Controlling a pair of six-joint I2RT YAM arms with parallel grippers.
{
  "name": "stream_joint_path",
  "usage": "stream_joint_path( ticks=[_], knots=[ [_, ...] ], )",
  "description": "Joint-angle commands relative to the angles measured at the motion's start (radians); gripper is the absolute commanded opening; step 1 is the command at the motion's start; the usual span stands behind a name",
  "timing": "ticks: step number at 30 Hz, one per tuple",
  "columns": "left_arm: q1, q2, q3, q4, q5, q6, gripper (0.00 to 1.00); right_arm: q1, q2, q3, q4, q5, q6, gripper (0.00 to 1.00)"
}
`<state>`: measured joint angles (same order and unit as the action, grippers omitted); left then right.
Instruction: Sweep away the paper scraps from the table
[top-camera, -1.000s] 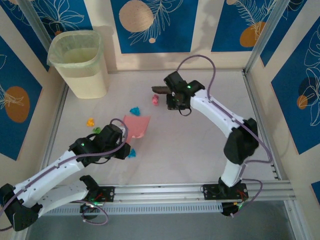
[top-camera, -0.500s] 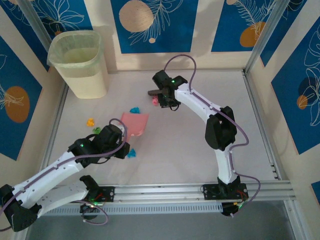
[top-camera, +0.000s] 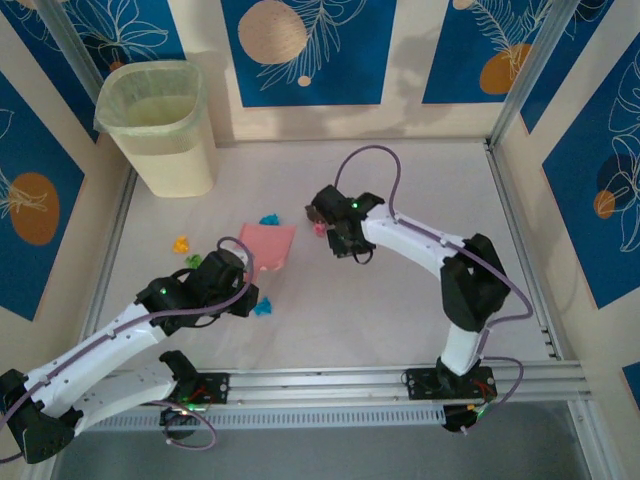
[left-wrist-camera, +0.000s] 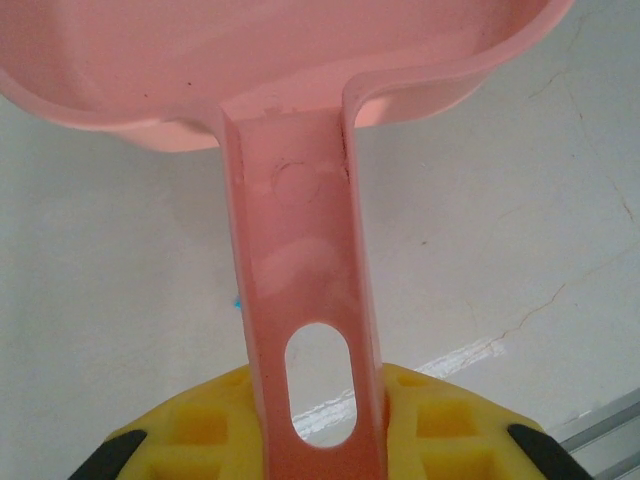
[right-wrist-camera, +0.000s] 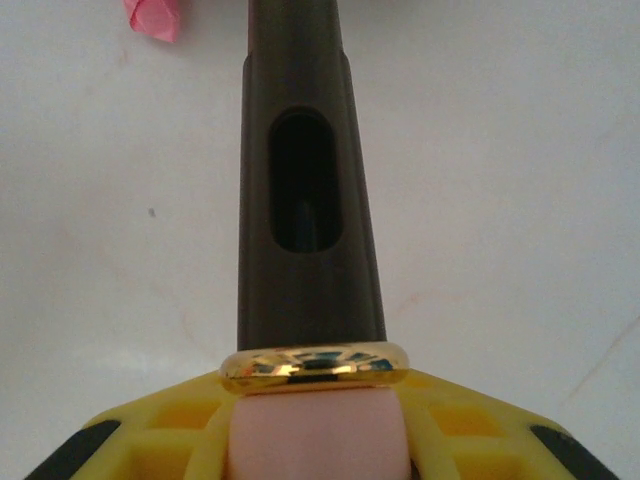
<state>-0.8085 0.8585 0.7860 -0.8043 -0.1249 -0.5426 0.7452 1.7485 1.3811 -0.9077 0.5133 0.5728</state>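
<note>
dustpan (left-wrist-camera: 300, 300): the pan runs off the top edge of the left wrist view, and the handle's end drops below the bottom edge.
left gripper (left-wrist-camera: 318, 445): clamped on the handle. The bottom edge cuts its yellow fingers, so the tips are unseen.
blue speck (left-wrist-camera: 237, 300): peeks from behind the handle's left side, too small to identify.
brush (right-wrist-camera: 305, 150): the far end is lost past the top edge.
right gripper (right-wrist-camera: 315, 440): closed on the brush, its fingers cut by the bottom edge.
pink scrap (right-wrist-camera: 155, 17): clipped by the top edge.
cyan scrap (top-camera: 263, 307): partly tucked behind the left arm (top-camera: 100, 350).
green scrap (top-camera: 192, 260): shape too small to make out.
</note>
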Motion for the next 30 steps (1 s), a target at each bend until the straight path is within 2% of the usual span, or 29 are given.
stream_joint_path(
  ticks=[1, 10, 16, 21, 24, 27, 30],
  knots=[
    [-0.015, 0.003, -0.007, 0.004, 0.013, 0.008, 0.0, 0.048, -0.095, -0.11, -0.006, 0.022, 0.084, 0.0],
    [-0.062, 0.06, 0.004, 0.025, 0.117, 0.033, 0.0, 0.113, -0.386, -0.34, -0.061, 0.013, 0.236, 0.0],
    [-0.195, 0.047, 0.062, -0.009, 0.109, 0.032, 0.0, 0.086, -0.646, -0.438, -0.07, -0.051, 0.303, 0.0],
    [-0.329, 0.126, 0.119, -0.052, 0.03, 0.022, 0.0, -0.017, -0.875, -0.466, -0.074, -0.122, 0.346, 0.0],
    [-0.392, 0.203, 0.136, -0.056, 0.012, 0.017, 0.0, -0.109, -0.943, -0.454, -0.084, -0.192, 0.345, 0.0],
    [-0.456, 0.297, 0.168, -0.093, -0.055, -0.003, 0.0, -0.22, -0.91, -0.403, -0.122, -0.296, 0.31, 0.0],
    [-0.48, 0.374, 0.183, -0.088, -0.055, -0.02, 0.0, -0.269, -0.818, -0.325, -0.169, -0.338, 0.248, 0.0]
  ],
)
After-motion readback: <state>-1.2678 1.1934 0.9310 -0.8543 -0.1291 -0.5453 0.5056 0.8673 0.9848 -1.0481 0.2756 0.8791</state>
